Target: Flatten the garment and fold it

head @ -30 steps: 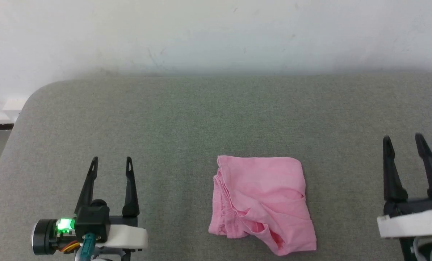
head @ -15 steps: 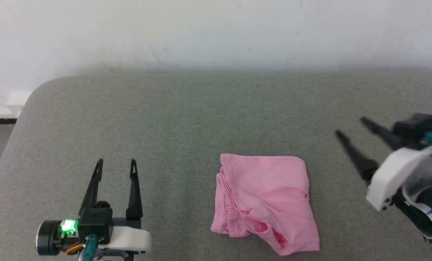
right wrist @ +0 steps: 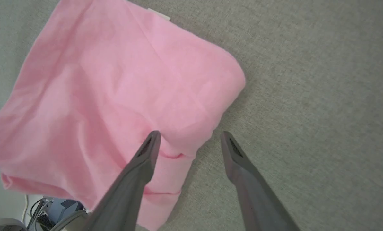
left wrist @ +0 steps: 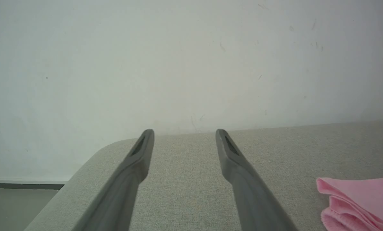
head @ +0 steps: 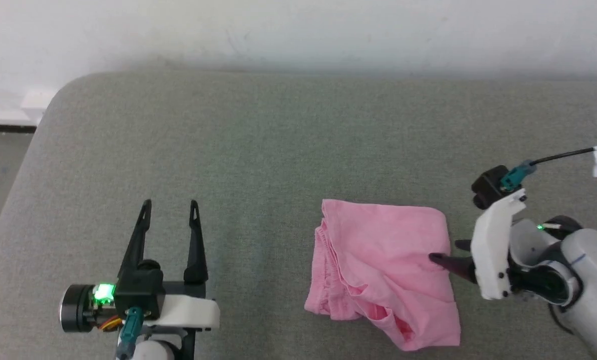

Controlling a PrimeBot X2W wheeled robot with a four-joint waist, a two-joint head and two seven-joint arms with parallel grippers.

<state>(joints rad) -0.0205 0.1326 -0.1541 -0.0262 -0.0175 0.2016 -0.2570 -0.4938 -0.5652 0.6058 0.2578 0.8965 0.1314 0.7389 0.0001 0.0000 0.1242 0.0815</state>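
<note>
1. While the garment (head: 383,265) lies in a rumpled, roughly square heap on the grey cushion (head: 258,150), I can see its gathered waistband bunched along the edge on my left side. Loose folds pile up at the near corner.
2. In my right wrist view, a small white label (right wrist: 159,14) peeks out at the cloth's far edge.
3. My right gripper (right wrist: 189,136) is right at the garment's right-hand edge, fingers spread wide. One finger is over the pink fabric and the other over bare cushion, so the edge sits between them. I can't tell whether the tips touch the cloth.
4. My left gripper (head: 170,204) is well apart from the garment, off to the left. Its fingers are parted and empty, pointing toward the white wall (head: 298,30), and a green light (head: 103,291) glows at its wrist.
5. My left wrist view catches one pink corner at the lower right.
</note>
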